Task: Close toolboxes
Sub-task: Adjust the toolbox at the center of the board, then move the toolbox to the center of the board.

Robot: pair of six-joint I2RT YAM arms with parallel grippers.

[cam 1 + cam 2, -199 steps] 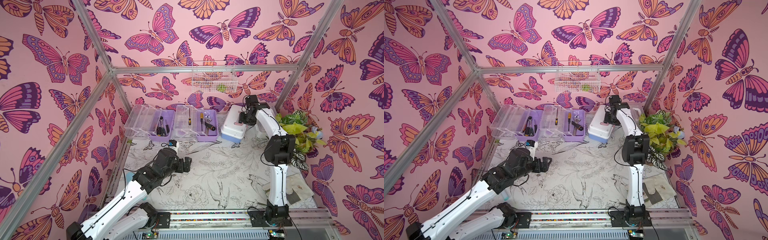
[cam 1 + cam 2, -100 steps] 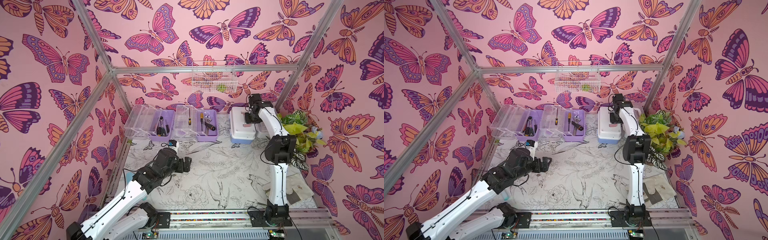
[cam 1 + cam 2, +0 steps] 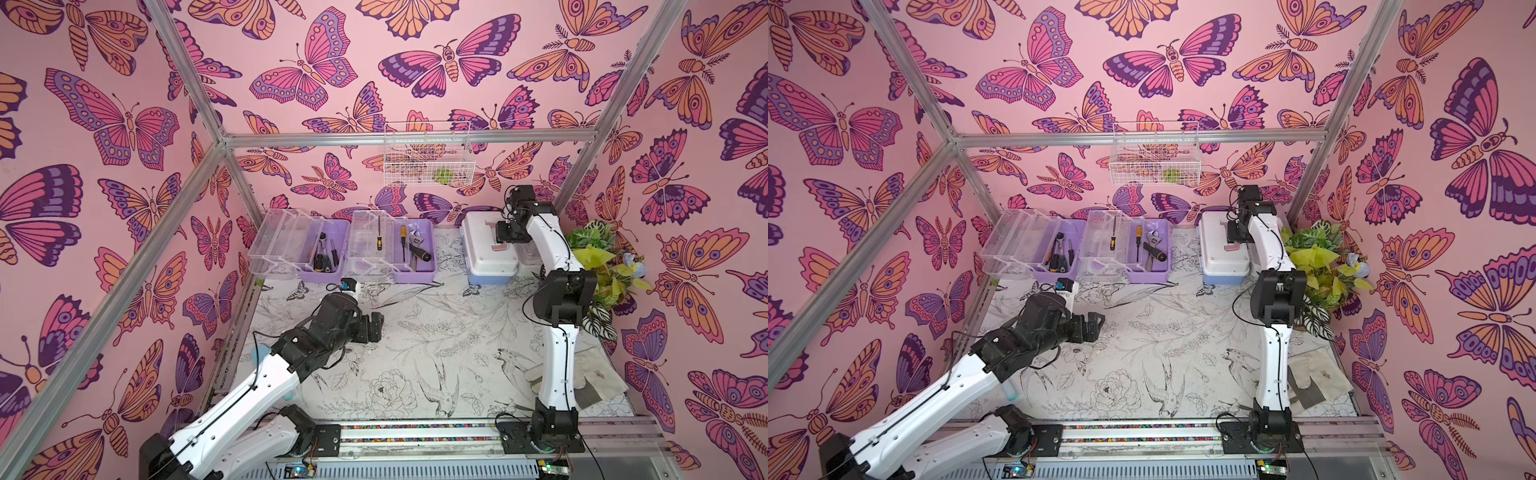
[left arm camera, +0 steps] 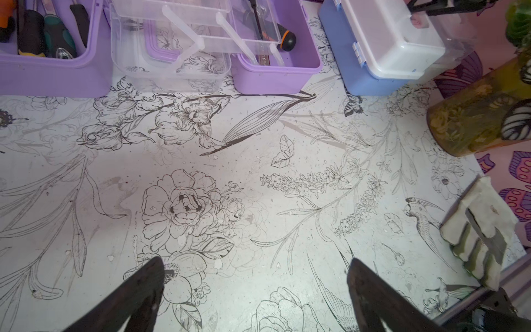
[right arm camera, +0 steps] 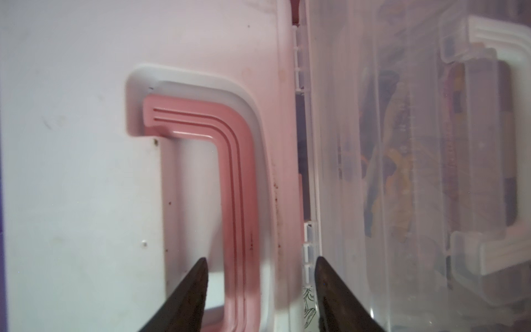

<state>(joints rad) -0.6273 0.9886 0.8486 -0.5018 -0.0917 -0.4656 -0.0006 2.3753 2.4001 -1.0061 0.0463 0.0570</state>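
Our right hand (image 5: 260, 258) hangs partly open, gripping nothing, jaws straddling the pink handle (image 5: 235, 172) of the light blue toolbox (image 3: 486, 272) at the desk's (image 3: 415, 332) far right. We should press its white lid (image 3: 478, 249) down evenly before lifting away. Our left hand (image 4: 255, 260) gapes empty.

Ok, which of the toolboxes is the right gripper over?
The light blue toolbox with the white lid and pink handle, lid down. The two purple toolboxes sit open, away from the right gripper.
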